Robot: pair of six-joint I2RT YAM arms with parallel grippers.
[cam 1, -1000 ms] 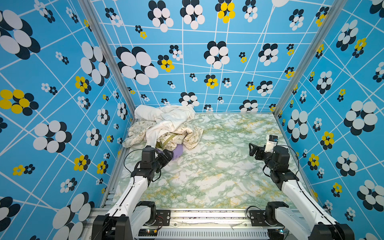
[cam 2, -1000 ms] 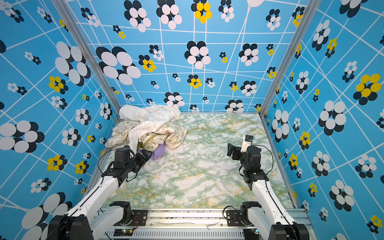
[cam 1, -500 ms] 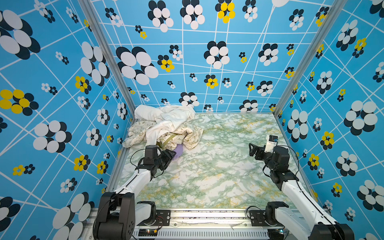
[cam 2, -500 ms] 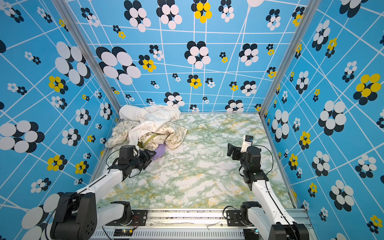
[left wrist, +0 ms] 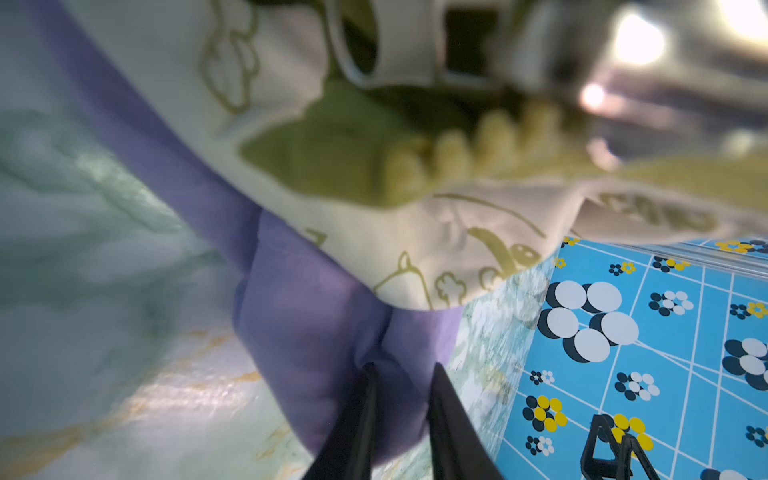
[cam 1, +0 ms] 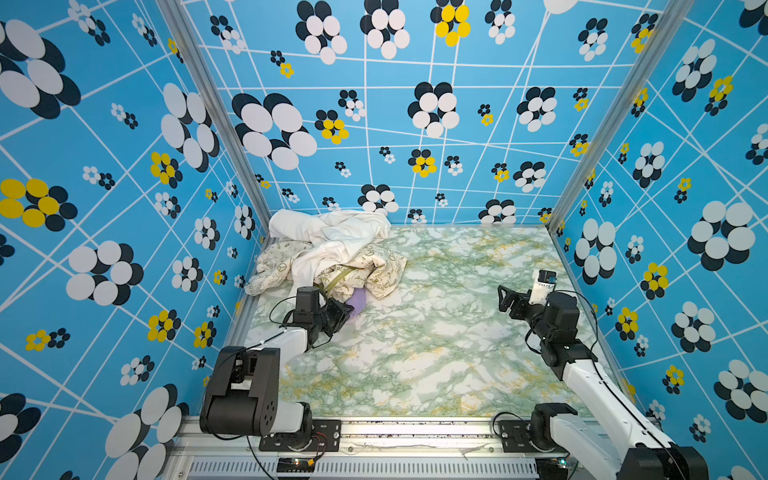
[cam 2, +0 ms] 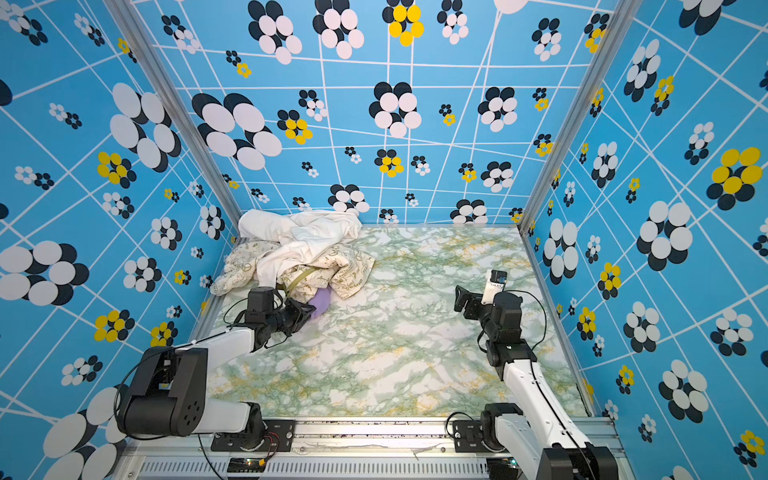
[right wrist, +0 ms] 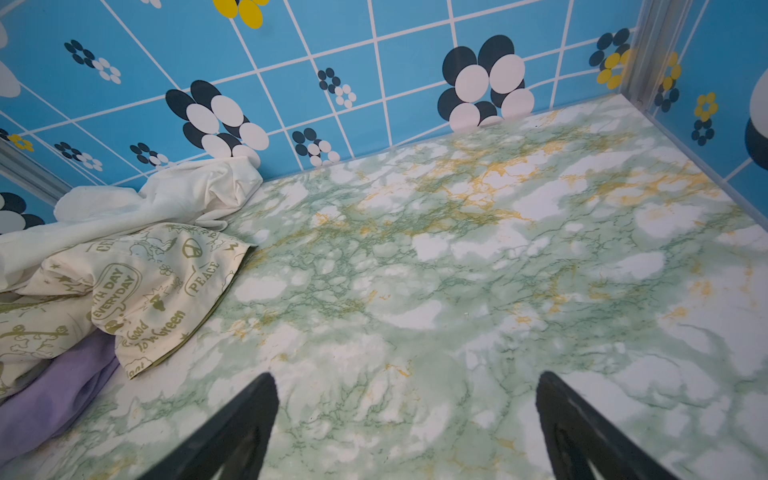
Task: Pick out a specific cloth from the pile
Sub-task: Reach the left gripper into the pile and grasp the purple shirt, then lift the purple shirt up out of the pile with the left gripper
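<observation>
The cloth [cam 1: 360,300] [cam 2: 323,299] is lavender-purple and pokes out from under the near edge of the pile [cam 1: 332,245] [cam 2: 299,241], which is a white fabric over a cream one with olive prints. In the left wrist view my left gripper [left wrist: 404,370] is shut on a puckered fold of the cloth [left wrist: 307,332], low over the table. In both top views the left gripper [cam 1: 350,311] [cam 2: 312,309] sits at the pile's near edge. My right gripper [right wrist: 405,376] [cam 1: 503,297] [cam 2: 458,299] hangs open and empty over the right side of the table. The right wrist view shows the pile [right wrist: 145,282] and the cloth [right wrist: 54,395].
The green-and-white marbled table [cam 1: 436,332] is boxed in by blue flowered walls on three sides, with aluminium posts at the back corners. The pile lies in the back left corner against the walls. A metal rail [cam 1: 395,428] runs along the front edge.
My left gripper has closed from wide open onto the lavender cloth, and the left arm has dropped lower towards the table. The right arm has not moved.
</observation>
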